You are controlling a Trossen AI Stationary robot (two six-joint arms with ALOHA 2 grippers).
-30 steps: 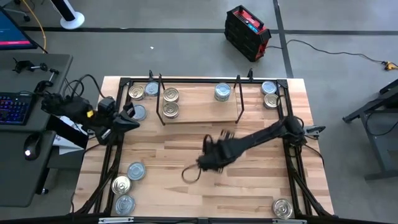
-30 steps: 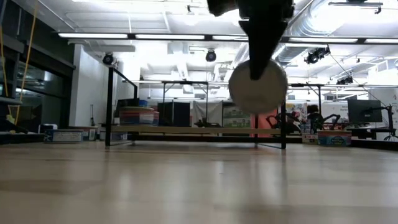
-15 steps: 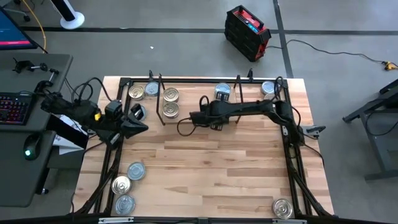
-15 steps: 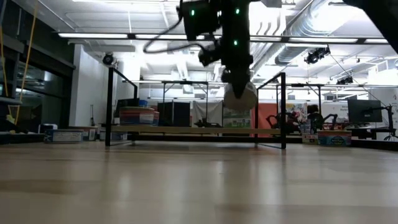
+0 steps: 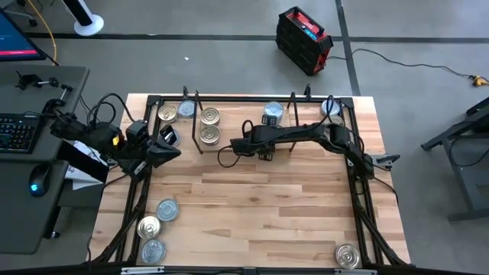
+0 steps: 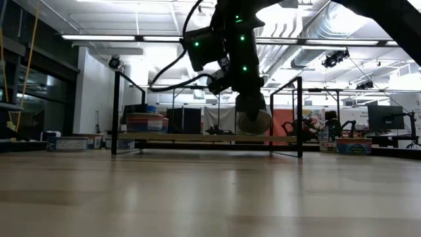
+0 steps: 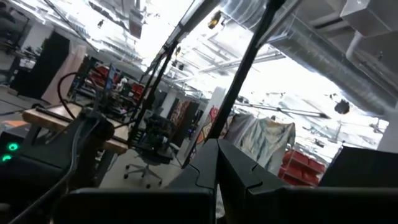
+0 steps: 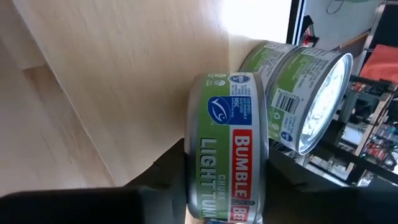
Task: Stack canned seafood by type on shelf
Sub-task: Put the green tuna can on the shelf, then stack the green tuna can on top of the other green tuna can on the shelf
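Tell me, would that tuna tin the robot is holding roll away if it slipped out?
Possibly. The tuna tin is round and flat, and the right gripper pinches it on its faces, rim towards the shelf, so dropped on edge it might roll briefly before tipping flat. It looks stiff metal, unlikely to dent. The glossy label could be a little slippery.

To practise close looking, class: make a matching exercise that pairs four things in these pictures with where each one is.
Things:
1. green-labelled tin
2. two gold-lidded tins
3. lone tin
4. left gripper

Places:
A. left end of the shelf
B. near the table's left edge
C. between the fingers of the right gripper
D. table's right corner, far from the shelf

Pairs: 1-C; 2-A; 3-D; 4-B
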